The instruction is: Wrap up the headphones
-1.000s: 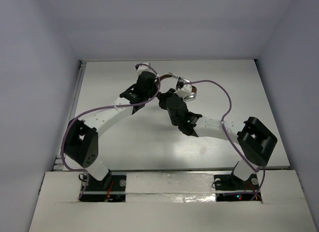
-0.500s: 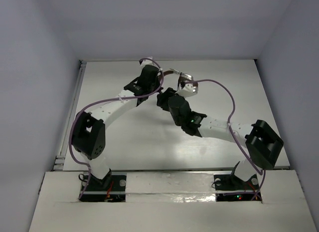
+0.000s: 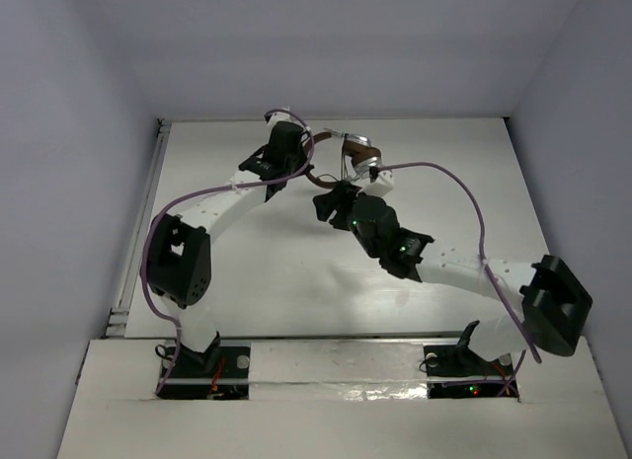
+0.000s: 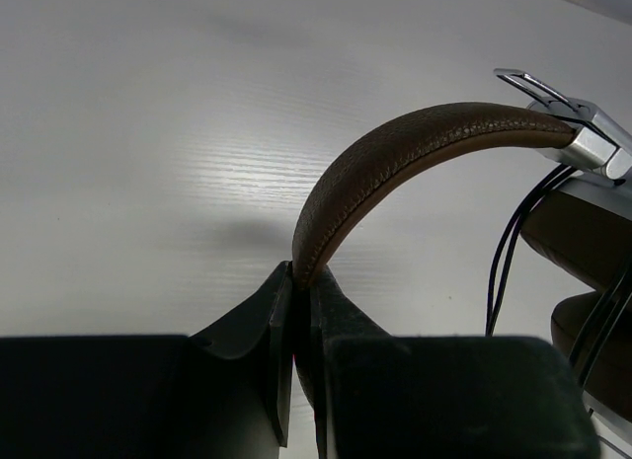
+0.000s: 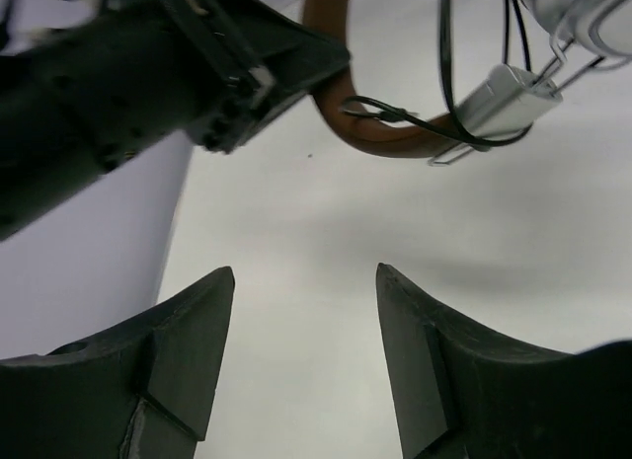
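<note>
The headphones (image 3: 361,161) are near the far middle of the table (image 3: 247,281), where the left gripper (image 4: 301,296) pinches the middle of the brown headband (image 4: 395,148) between its tightly closed fingers, the band arching away over the white surface. The thin dark cord (image 4: 502,257) hangs in loops beside the silver earcup (image 5: 583,10). The right gripper (image 5: 306,281) sits just in front of the headphones, its fingers spread apart with nothing between them
</note>
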You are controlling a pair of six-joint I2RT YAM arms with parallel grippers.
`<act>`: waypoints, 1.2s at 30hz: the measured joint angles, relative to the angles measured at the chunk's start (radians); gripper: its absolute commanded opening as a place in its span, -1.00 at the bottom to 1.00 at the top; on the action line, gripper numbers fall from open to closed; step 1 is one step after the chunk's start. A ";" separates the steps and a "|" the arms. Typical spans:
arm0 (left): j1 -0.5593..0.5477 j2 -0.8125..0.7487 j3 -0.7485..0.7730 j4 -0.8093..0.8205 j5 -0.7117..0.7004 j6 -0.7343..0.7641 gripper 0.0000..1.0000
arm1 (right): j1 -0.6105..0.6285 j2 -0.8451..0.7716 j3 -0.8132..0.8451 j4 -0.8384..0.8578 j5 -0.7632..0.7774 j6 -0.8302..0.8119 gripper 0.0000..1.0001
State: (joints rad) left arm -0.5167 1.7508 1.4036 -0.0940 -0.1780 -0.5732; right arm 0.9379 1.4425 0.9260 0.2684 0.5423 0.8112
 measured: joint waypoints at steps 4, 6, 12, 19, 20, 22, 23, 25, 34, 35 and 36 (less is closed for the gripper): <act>0.000 0.021 -0.001 0.004 0.009 0.000 -1.00 | 0.000 -0.119 -0.042 0.000 -0.057 -0.020 0.13; 0.000 0.036 -0.003 0.018 0.016 0.000 -1.00 | 0.000 -0.187 -0.066 -0.009 -0.082 -0.042 -0.66; 0.000 0.104 -0.026 0.067 0.034 0.000 -1.00 | 0.000 -0.452 -0.192 -0.056 -0.099 -0.092 -1.00; 0.000 0.207 -0.030 0.081 0.046 0.000 -1.00 | 0.000 -0.689 -0.275 -0.185 -0.042 -0.131 -0.89; 0.000 0.217 -0.030 0.082 0.047 0.000 -1.00 | 0.001 -0.710 -0.284 -0.198 -0.035 -0.133 -0.81; 0.000 0.237 -0.030 0.083 0.047 0.000 -1.00 | 0.000 -0.741 -0.303 -0.218 -0.021 -0.133 -0.44; 0.000 0.246 -0.030 0.085 0.047 0.001 -1.00 | 0.001 -0.754 -0.314 -0.227 -0.013 -0.133 -0.30; 0.000 0.262 -0.030 0.091 0.048 0.002 -1.00 | 0.001 -0.770 -0.334 -0.243 0.003 -0.133 -0.06; -0.006 0.317 -0.027 0.101 0.047 0.016 -0.68 | 0.001 -0.772 -0.351 -0.288 0.054 -0.129 0.64; -0.006 0.317 -0.027 0.105 0.047 0.019 -0.60 | 0.001 -0.771 -0.351 -0.294 0.058 -0.130 0.72; -0.006 0.317 -0.026 0.106 0.047 0.019 -0.53 | 0.001 -0.770 -0.351 -0.299 0.063 -0.130 0.83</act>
State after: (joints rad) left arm -0.5232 2.0674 1.3781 0.0120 -0.1310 -0.5537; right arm 0.9386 0.6727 0.5751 -0.0303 0.6052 0.6807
